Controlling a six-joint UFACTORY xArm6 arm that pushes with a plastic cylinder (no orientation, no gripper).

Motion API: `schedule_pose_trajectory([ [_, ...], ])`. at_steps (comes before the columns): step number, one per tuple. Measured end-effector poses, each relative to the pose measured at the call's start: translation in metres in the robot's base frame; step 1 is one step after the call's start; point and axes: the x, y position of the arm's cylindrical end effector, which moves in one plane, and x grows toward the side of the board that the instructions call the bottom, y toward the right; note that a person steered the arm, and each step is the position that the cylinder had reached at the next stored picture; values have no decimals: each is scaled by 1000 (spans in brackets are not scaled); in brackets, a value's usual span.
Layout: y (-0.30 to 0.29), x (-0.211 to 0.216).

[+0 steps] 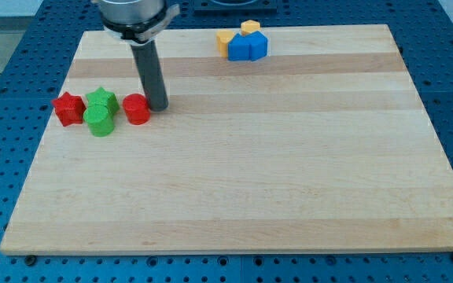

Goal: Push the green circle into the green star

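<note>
The rod comes down from the view's top left, and my tip (pixel 158 106) rests on the board (pixel 242 181) just to the right of the red circle (pixel 137 109), touching it or very nearly so; there are no fingers here to be wide or narrow, only a plain rod holding nothing; the green circle (pixel 99 122) sits near the board's left edge, below and pressed against the green star (pixel 101 100), the two already in contact; the red star (pixel 68 108) lies just left of the green pair, close to or touching the green star; the red circle stands just right of the green star, with at most a small gap, I cannot tell; my tip is thus apart from the green circle, with the red circle between them; well away, near the view's top centre, a blue block (pixel 248 47) clusters with two yellow blocks, one (pixel 225 41) at its left and one (pixel 249 28) behind it, their shapes unclear.
</note>
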Motion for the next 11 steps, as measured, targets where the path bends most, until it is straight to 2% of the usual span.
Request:
schedule_pose_trajectory([
  [2, -34, -3],
  [4, -29, -3],
  [5, 5, 14],
  [6, -15, 72],
  [7, -60, 93],
  [8, -100, 88],
  [10, -107, 58],
  [11, -111, 63],
])
